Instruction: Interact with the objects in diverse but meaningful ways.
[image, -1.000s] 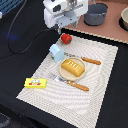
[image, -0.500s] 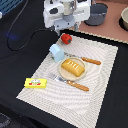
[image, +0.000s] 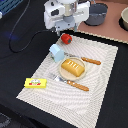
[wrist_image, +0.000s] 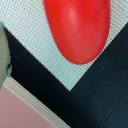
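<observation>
A red round fruit (image: 66, 38) lies at the far corner of the pale woven placemat (image: 100, 95). My gripper (image: 66, 29) hangs right over it; its fingertips are too dark and small to read, but a grey finger edge shows at the left of the wrist view. There the red fruit (wrist_image: 77, 27) fills much of the picture, lying on the mat's corner (wrist_image: 45, 57). A pale blue-white carton (image: 56, 51) stands just in front of the fruit. The golden-orange bread loaf (image: 73, 67) rests on a small plate mid-mat. A flat yellow packet (image: 35, 83) lies at the mat's edge on the exterior view's left.
An orange-handled knife (image: 89, 61) and fork (image: 72, 83) flank the loaf. A grey pot (image: 96, 14) stands behind the arm, with another vessel (image: 124, 19) at the exterior view's right edge. Black cloth surrounds the mat, and a pinkish surface (wrist_image: 20, 112) borders it.
</observation>
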